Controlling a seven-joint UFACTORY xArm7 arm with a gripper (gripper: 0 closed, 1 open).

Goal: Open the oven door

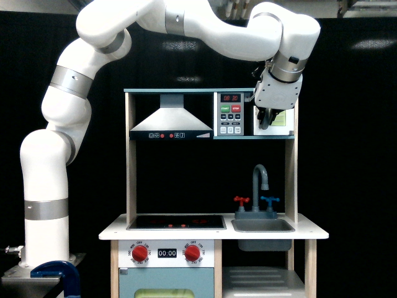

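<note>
Covering the oven door (pixel 280 118), the pincer (pixel 267 123) hides its own opening.

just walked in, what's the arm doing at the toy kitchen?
The white xArm7 arm is reaching to the top shelf of the wooden toy kitchen, working on the small white toy-oven door with the pale yellow-green window. Its gripper sits right in front of that door, beside the grey keypad panel with green and red buttons. The gripper body hides most of the door and its handle, so I cannot tell whether the fingers are closed on the handle or how far the door is open.
</note>
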